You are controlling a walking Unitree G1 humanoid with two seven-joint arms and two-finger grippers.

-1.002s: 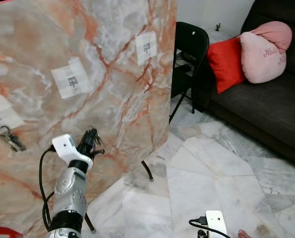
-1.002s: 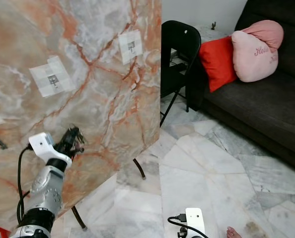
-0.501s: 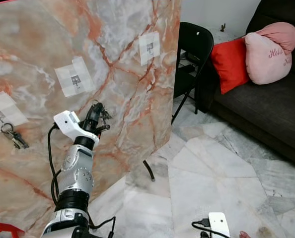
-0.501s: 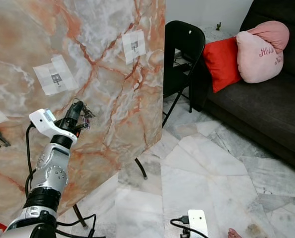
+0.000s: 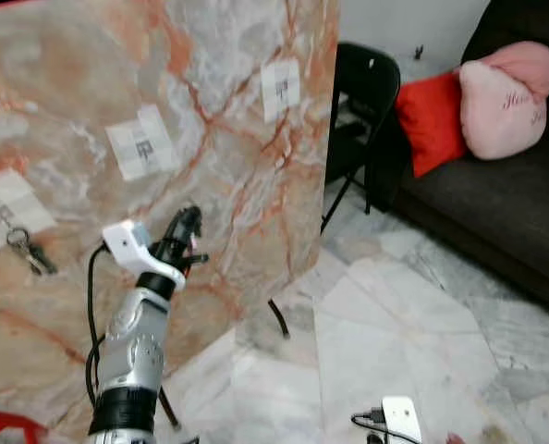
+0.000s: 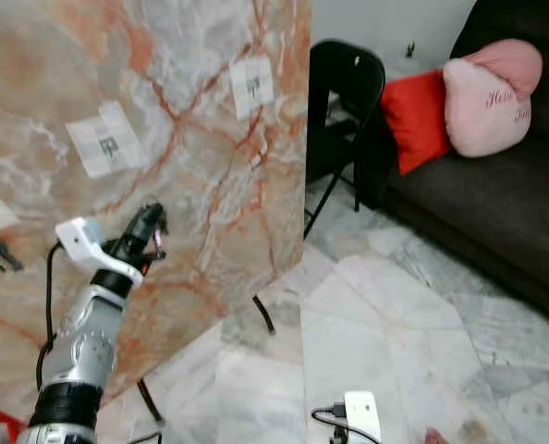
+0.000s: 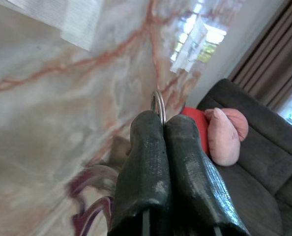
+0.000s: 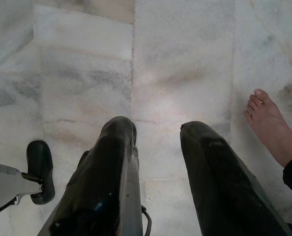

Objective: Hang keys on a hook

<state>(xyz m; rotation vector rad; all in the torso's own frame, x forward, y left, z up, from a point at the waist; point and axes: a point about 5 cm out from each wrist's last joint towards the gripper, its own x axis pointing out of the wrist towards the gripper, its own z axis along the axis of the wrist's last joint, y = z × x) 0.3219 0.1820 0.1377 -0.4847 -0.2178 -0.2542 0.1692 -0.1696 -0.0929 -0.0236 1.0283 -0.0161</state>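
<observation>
Silver metal shows as a thin key ring [image 7: 158, 104] poking out between the left end effector's [image 5: 188, 226] black fingers, which are pressed together on it; dark keys [image 7: 89, 196] dangle blurred beneath. It is held up close to the marbled panel [image 5: 237, 111], below a white hook patch [image 5: 142, 150]. Another key bunch [image 5: 27, 250] hangs on that panel's far-left hook. The right end effector [image 8: 156, 147], fingers spread, hangs over the marble floor [image 8: 185, 59] near a person's bare foot [image 8: 270, 125].
</observation>
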